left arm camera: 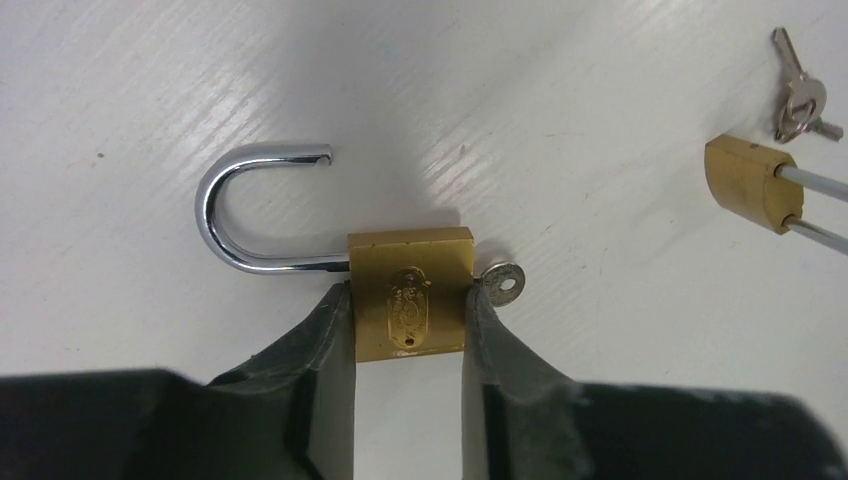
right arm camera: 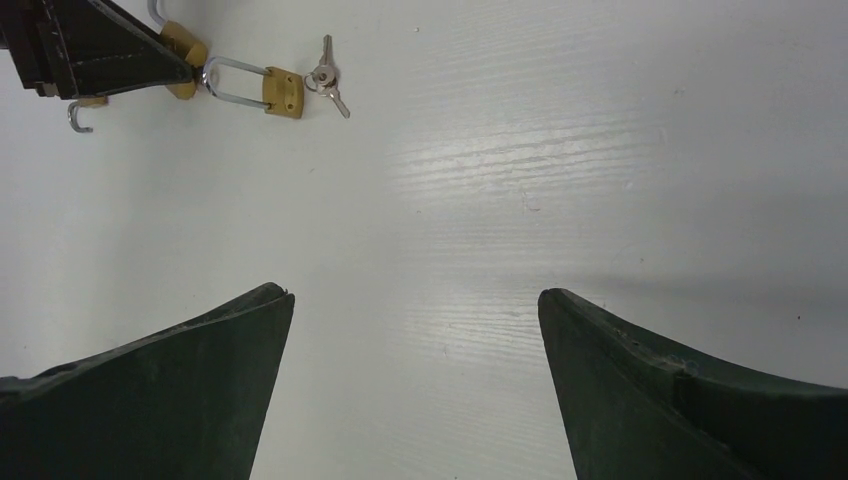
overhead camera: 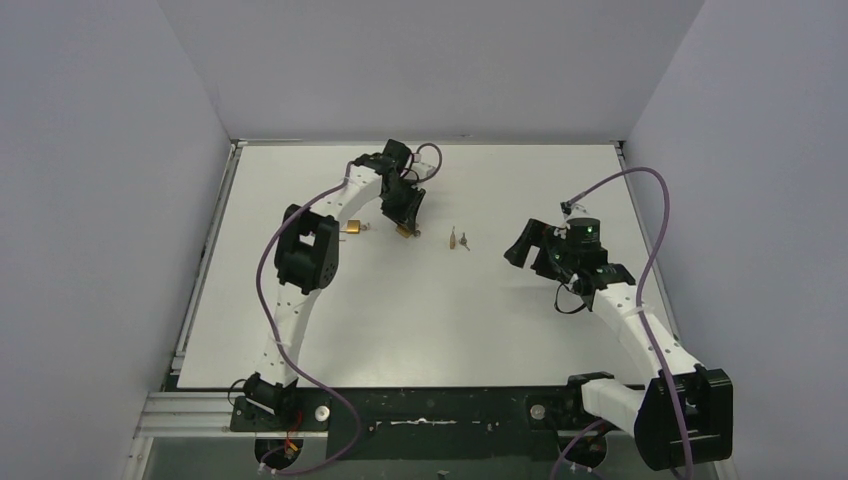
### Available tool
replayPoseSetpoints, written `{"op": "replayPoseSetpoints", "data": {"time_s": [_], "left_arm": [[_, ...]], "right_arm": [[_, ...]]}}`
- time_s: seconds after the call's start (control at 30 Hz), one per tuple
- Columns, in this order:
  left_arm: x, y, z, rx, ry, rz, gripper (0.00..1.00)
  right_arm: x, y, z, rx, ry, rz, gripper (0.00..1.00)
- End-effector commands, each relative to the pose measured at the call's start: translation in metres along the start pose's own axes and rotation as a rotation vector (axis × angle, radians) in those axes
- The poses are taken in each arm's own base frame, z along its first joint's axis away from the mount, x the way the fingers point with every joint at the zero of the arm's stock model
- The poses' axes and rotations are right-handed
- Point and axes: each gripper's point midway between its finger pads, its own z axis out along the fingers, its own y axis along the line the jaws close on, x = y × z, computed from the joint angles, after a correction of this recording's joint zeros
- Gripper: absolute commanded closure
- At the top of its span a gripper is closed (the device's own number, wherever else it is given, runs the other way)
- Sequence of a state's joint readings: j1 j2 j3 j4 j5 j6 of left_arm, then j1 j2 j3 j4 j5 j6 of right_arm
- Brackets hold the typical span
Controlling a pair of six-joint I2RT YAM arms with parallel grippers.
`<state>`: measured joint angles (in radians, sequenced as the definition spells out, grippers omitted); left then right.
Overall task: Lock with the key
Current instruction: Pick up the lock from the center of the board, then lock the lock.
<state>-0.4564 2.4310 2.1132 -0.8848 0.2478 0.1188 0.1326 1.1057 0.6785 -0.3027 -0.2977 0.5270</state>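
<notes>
The padlock [left arm camera: 410, 305] lies flat on the bench [left arm camera: 600, 380], slightly left of centre. Its long axis runs across the left wrist view, with the open shackle [left arm camera: 225, 215] pointing left and the key [left arm camera: 500, 283] in the right end. The left tool [left arm camera: 409, 300] pinches the brass body end to end, while the right tool [right arm camera: 415, 300] gapes wide, holding nothing.

Lab test cell: bare white table [overhead camera: 450, 320], plain grey walls [overhead camera: 100, 200]

Evenly bright from overhead, shadows faint and soft. Broad glare patches on the white surface [left arm camera: 500, 120] in both wrist views, crisp highlight along the chrome shackle [left arm camera: 285, 263], slight blur at lower edges
</notes>
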Motion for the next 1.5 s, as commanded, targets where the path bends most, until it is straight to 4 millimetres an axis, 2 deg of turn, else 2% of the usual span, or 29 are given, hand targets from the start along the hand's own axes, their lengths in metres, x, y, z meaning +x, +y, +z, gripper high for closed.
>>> {"op": "replayPoseSetpoints", "data": {"time_s": [0.0, 0.1, 0.17, 0.37, 0.47, 0.7, 0.9, 1.07, 1.23, 1.47], "left_arm": [[0.009, -0.006, 0.000, 0.021, 0.004, -0.023, 1.00], [0.002, -0.009, -0.008, 0.012, -0.018, -0.028, 1.00], [-0.007, -0.014, -0.022, 0.013, -0.051, -0.039, 1.00], [-0.045, -0.033, -0.082, 0.032, -0.240, -0.118, 1.00], [-0.053, -0.043, -0.108, 0.055, -0.314, -0.157, 1.00], [-0.068, -0.053, -0.169, 0.100, -0.503, -0.284, 1.00], [-0.079, -0.066, -0.208, 0.193, -0.663, -0.446, 1.00], [-0.084, -0.080, -0.235, 0.283, -0.749, -0.546, 1.00], [-0.088, -0.086, -0.262, 0.376, -0.822, -0.659, 1.00], [-0.091, -0.088, -0.291, 0.469, -0.925, -0.758, 1.00]], "right_arm": [[-0.015, 0.012, -0.006, -0.039, -0.052, -0.025, 0.00], [-0.021, 0.020, -0.010, -0.059, -0.065, -0.044, 0.00], [-0.027, 0.031, -0.014, -0.082, -0.080, -0.078, 0.00], [-0.047, 0.085, -0.026, -0.174, -0.133, -0.219, 0.00], [-0.053, 0.113, -0.025, -0.240, -0.145, -0.260, 0.01], [-0.053, 0.169, -0.014, -0.339, -0.131, -0.368, 0.04], [-0.048, 0.217, -0.004, -0.376, -0.165, -0.403, 0.06], [-0.063, 0.239, 0.001, -0.411, -0.312, -0.367, 0.07], [-0.076, 0.261, 0.000, -0.471, -0.383, -0.381, 0.08], [-0.090, 0.269, 0.009, -0.453, -0.430, -0.373, 0.13]]}}
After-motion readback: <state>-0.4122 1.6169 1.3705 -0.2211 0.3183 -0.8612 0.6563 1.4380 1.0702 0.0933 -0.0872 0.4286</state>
